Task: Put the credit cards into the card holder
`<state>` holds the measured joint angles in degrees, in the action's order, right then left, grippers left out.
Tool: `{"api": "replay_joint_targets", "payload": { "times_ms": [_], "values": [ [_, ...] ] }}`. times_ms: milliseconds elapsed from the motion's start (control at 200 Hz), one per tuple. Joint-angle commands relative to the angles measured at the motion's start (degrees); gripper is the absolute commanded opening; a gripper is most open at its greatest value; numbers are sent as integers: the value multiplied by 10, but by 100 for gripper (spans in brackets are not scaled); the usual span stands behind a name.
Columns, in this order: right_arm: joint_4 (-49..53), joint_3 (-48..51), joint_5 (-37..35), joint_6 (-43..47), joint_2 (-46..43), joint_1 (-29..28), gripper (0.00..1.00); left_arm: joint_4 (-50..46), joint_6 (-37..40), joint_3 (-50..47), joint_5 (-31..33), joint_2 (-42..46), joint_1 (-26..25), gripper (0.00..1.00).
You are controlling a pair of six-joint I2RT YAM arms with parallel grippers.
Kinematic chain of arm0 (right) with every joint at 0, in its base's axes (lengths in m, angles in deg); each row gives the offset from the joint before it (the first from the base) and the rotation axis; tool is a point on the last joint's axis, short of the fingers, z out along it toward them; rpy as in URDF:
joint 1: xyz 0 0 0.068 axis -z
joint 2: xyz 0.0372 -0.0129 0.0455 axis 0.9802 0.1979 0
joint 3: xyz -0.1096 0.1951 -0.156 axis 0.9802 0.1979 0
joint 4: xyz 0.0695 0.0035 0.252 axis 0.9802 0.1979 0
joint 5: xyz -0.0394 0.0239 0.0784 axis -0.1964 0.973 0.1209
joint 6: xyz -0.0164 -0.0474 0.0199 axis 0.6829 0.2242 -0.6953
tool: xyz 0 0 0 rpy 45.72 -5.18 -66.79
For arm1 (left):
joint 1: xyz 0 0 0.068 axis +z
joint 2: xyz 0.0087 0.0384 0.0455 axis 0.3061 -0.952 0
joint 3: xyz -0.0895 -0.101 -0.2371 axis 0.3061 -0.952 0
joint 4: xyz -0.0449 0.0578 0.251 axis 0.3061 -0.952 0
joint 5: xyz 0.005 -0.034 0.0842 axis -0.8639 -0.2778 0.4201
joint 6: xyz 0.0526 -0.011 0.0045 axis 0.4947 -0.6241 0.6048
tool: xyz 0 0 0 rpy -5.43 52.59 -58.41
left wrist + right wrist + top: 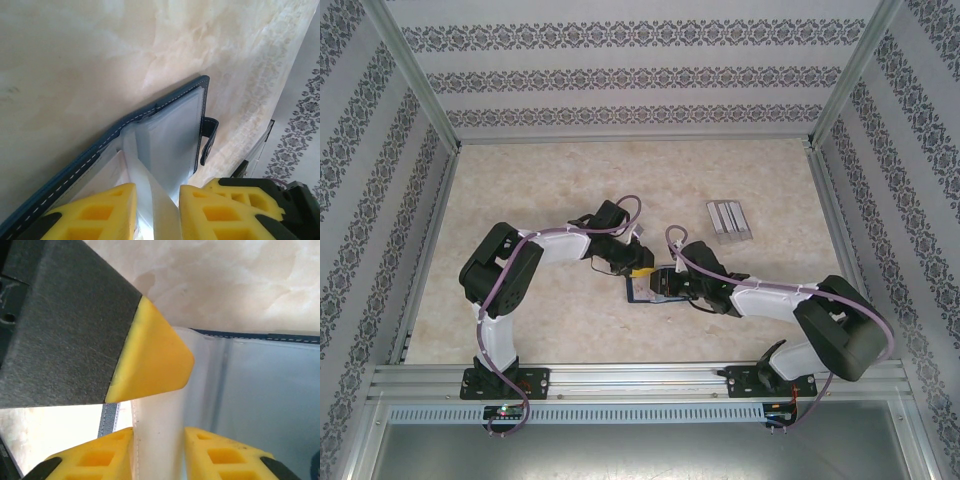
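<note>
Yellow ribbed fingers [107, 210] of the left jaws stood nearest us in the left wrist view, one on each side of a clear plastic sleeve leaf [150, 185] rising from the open navy-blue folding card holder [150, 114]. We saw light between that leaf and one finger, so the left jaws stood partly apart and were not clamped on it. White stitching ran along the card holder's cover. Its small navy clasp tab [210, 136] stuck out from the far edge over the pale marbled bench [75, 60].

From the right wrist, the right jaws' own yellow fingers [95, 460] flanked a milky sleeve leaf [157, 440] that filled the gap from finger to finger. We could not tell whether they pinched it or merely touched it. A yellow fingertip [150, 365] on a black body, belonging to the left jaws, sat close against that leaf.

From above, the card holder [648, 288] lay open near the middle of the bench [550, 180], with both arms bent inward and meeting over it. A clear plastic slotted rack [728, 221] lay well apart from it, farther back and to the right.
</note>
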<state>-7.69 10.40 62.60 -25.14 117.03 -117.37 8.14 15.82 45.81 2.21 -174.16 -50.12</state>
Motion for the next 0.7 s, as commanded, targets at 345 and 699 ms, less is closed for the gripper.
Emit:
{"api": "replay_joint_targets", "payload": {
  "times_ms": [345,699],
  "values": [
    [-25,16,20,5,-6,13,34,-129,110,58,76,-10,1,25],
    [-25,12,57,10,7,29,38,-147,126,65,94,-11,1,18]
  ]
}}
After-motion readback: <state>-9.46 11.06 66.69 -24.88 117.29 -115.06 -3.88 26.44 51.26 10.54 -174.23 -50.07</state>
